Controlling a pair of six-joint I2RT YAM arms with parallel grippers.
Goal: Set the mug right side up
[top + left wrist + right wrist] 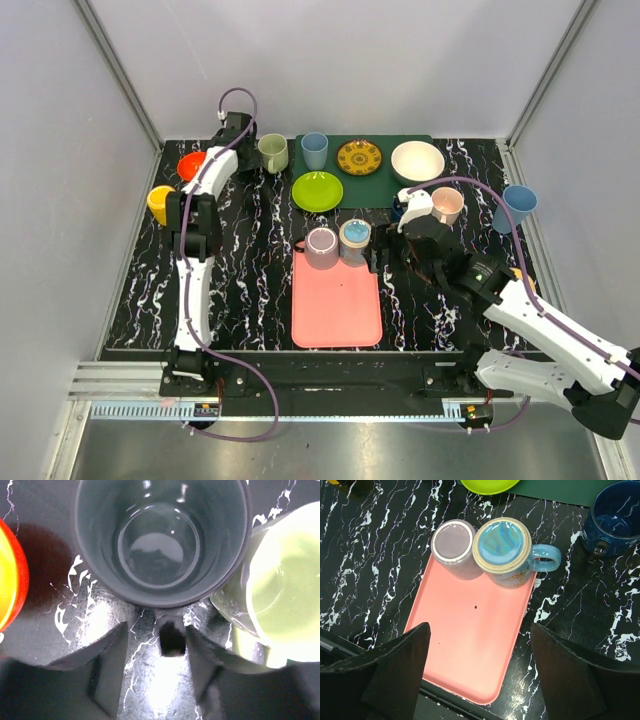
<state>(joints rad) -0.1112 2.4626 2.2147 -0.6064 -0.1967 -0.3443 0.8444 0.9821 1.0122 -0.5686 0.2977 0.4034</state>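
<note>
Ben: The black counter [250, 290] has grey walls [60, 200] on three sides.
Mia: Where is the mug?
Ben: The blue mug [502, 547] sits upside down at the far end of the pink tray [470, 645], touching a purple cup [452, 542].
Mia: And the claws?
Ben: The right claw [479, 630] hangs wide open over the tray's bare end, near the mug. The left claw [157, 630] is open by a grey cup [160, 540].

So the tray [337, 310] sits near-centre on the table [250, 280]. At its far edge a cup [321, 246] stands left of the mug [354, 238], touching it. Behind them a plate [317, 191] lies on the near left corner of a mat [385, 190], and a bowl [417, 161] sits on the mat's right end.
</note>
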